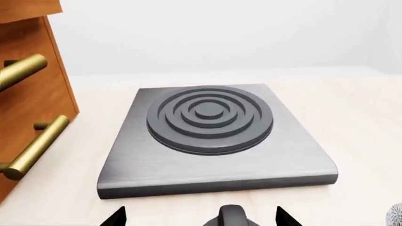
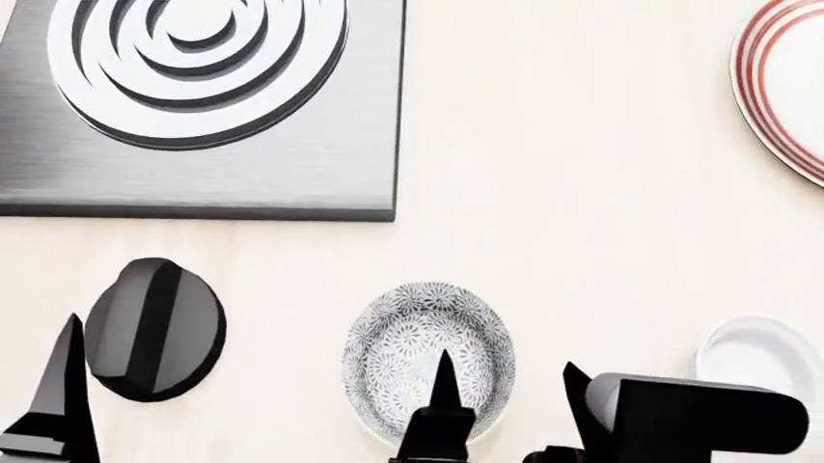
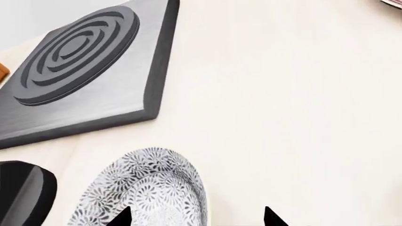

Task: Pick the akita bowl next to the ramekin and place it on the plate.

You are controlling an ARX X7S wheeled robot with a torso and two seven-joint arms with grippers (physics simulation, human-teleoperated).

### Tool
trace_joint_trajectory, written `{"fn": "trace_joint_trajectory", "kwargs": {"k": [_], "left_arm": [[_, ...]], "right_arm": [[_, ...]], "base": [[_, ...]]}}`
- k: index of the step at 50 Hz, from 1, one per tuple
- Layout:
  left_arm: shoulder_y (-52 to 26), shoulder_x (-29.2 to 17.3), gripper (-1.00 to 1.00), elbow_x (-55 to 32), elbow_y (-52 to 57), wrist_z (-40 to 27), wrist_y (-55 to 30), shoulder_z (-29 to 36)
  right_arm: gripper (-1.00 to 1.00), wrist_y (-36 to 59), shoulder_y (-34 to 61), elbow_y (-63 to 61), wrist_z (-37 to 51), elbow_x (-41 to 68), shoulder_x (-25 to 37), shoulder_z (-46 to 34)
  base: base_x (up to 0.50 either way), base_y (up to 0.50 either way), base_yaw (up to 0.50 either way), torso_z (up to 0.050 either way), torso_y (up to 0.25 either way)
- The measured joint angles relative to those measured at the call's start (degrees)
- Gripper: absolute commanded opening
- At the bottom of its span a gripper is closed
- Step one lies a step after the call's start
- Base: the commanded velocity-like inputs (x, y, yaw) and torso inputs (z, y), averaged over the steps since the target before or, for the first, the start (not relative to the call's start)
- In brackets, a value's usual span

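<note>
Bowl: akita bowl (image 2: 427, 359) on table, one right gripper (image 2: 508, 395) fingertip over its basin, other outside rim.
Jaws: spread, ungrasping.
Ramekin (image 2: 759, 359): near, beyond gripper.
Markings: none legible.

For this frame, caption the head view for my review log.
Open right gripper straddling the speckled grey-and-white akita bowl's rim, glossy white ramekin alongside.

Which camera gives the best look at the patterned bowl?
The head view: it shows nearly the whole akita bowl, beside the ramekin. The right wrist view crops its near side; the left wrist view shows only a speckled sliver at the frame edge.
</note>
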Motion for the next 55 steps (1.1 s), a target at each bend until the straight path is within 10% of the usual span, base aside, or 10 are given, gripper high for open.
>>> {"fn": "trace_joint_trajectory", "kwargs": {"k": [18, 19, 55], "left_arm": [[0.35, -0.3, 1.0, 0.01, -0.17, -0.12, 0.4, 0.16], [0.37, -0.31, 1.0, 0.02, -0.19, -0.11, 0.43, 0.17], [0.95, -0.73, 1.0, 0.18, -0.58, -0.16, 1.14, 0.62]], "right_arm": [[1.0, -1.25, -0.9, 3.74, -2.82, 0.81, -1.27, 0.07], [-1.0, -1.31, -0.96, 3.95, -2.98, 0.86, -1.36, 0.05], [-1.0, -4.52, -1.98, 4.13, -5.1, 4.26, -2.01, 1.88]], "base": [[0.0, 0.0, 0.0, 0.0, 0.0], [0.0, 0.0, 0.0, 0.0, 0.0], [0.0, 0.0, 0.0, 0.0, 0.0]]}}
